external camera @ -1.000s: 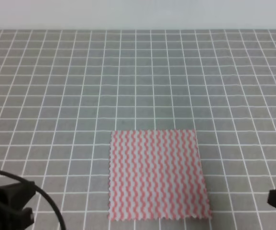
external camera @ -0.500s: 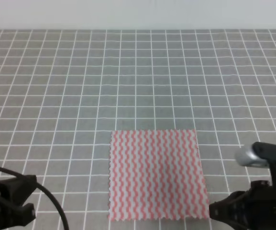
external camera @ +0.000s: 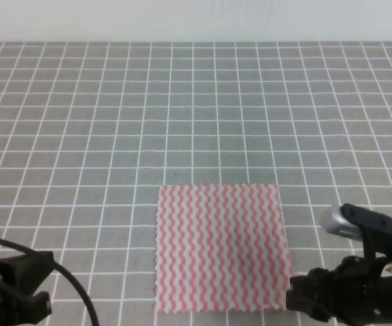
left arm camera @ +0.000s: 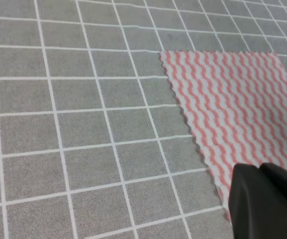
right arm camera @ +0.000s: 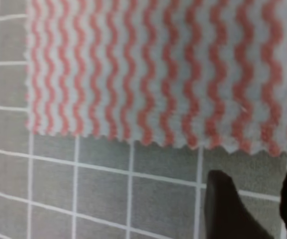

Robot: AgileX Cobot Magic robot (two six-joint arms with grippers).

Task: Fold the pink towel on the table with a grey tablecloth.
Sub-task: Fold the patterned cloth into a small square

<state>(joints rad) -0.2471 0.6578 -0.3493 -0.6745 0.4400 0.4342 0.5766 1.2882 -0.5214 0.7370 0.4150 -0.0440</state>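
Right pincer [right arm camera: 250, 209]: jaws apart, just beside the near right corner of the pink towel [external camera: 223, 248].
Left pincer [external camera: 19, 285]: state unclear, idle at left.
Towel: flat on the grey gridded surface [external camera: 196, 115].
Advice: nip only the corner.
Change: right arm has advanced leftward since earlier.

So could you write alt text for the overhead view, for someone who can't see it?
A pink towel with wavy white stripes lies flat and unfolded on a table with a grey tablecloth marked with a white grid. A dark robot right hand sits close to the towel's near right corner, and the left hand rests at the lower left, apart from the towel.
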